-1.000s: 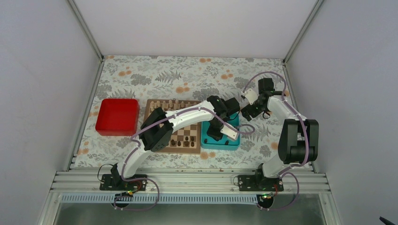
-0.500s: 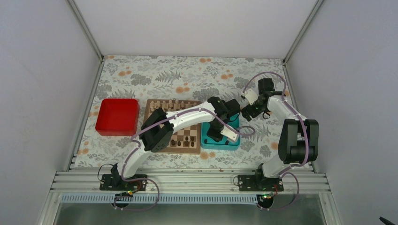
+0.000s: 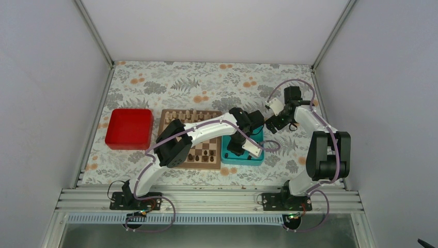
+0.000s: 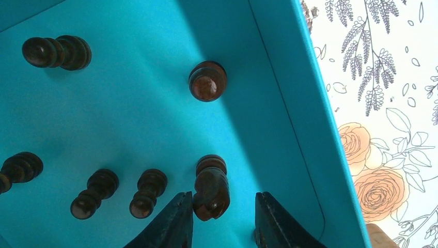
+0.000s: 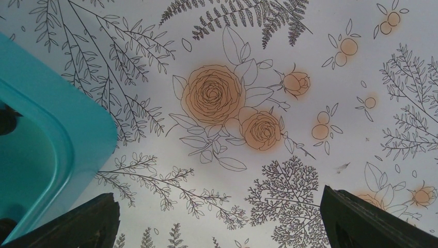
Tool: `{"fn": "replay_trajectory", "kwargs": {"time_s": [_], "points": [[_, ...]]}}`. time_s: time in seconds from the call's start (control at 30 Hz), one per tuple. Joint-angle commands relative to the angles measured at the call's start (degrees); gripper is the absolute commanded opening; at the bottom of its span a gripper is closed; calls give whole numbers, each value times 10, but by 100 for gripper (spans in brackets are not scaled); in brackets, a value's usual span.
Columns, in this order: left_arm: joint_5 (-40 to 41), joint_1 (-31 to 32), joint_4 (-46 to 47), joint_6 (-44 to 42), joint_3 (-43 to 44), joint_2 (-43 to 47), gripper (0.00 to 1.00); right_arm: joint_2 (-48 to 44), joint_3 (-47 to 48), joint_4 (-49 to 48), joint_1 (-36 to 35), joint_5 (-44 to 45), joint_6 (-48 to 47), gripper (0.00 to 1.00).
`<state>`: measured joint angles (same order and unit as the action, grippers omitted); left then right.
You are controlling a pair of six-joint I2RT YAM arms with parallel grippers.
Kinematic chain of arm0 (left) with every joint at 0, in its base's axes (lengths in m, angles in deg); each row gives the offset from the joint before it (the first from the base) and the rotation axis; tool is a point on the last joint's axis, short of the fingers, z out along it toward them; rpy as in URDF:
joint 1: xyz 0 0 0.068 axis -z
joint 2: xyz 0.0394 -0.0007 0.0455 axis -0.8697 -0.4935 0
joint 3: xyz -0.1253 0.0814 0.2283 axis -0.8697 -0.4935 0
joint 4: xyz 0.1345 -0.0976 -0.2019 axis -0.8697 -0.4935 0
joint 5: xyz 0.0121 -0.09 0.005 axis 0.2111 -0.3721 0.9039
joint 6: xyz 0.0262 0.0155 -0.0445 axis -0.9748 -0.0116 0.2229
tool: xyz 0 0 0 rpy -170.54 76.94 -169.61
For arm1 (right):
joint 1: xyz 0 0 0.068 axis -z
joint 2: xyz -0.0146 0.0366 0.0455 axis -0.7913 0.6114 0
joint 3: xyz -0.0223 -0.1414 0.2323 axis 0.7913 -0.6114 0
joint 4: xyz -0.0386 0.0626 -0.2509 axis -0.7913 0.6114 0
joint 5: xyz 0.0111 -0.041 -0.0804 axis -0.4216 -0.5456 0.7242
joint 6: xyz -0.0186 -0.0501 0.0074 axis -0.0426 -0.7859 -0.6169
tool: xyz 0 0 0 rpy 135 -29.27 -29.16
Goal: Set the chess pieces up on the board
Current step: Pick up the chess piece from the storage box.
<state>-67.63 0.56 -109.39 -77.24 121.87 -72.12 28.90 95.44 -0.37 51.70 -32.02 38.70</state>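
In the left wrist view, several dark chess pieces stand in the teal tray [image 4: 289,103]. A knight [image 4: 210,188] stands upright between the fingers of my left gripper [image 4: 222,201]. The left finger touches it and a gap remains at the right finger, so the gripper is open. One pawn [image 4: 207,81] stands upright; other pawns [image 4: 148,192] stand upright too. The board [image 3: 162,114] is left of the tray, with pale pieces on its far rows and dark pieces [image 3: 204,154] on the near rows. My right gripper [image 5: 219,217] hangs wide open over the floral cloth.
A red tray [image 3: 129,128] stands left of the board. My left arm reaches across the board to the teal tray [image 3: 243,157]. The tray's corner [image 5: 51,139] shows at the left of the right wrist view. Grey walls enclose the table.
My left gripper's jaws have narrowed around the knight in the teal tray. The right arm has hardly moved and stays open.
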Motion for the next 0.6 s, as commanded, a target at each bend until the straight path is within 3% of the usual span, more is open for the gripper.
{"fn": "replay_trajectory", "kwargs": {"time_s": [0.0,0.3,0.57], "points": [[4,5,0,-9,-4,-12,32,5,-5,-1,5,-7,-6,100],[5,6,5,-14,-1,-18,30,5,-5,0,5,-6,-6,100],[6,6,5,-16,2,-22,20,5,-6,-1,5,-5,-7,100]]}}
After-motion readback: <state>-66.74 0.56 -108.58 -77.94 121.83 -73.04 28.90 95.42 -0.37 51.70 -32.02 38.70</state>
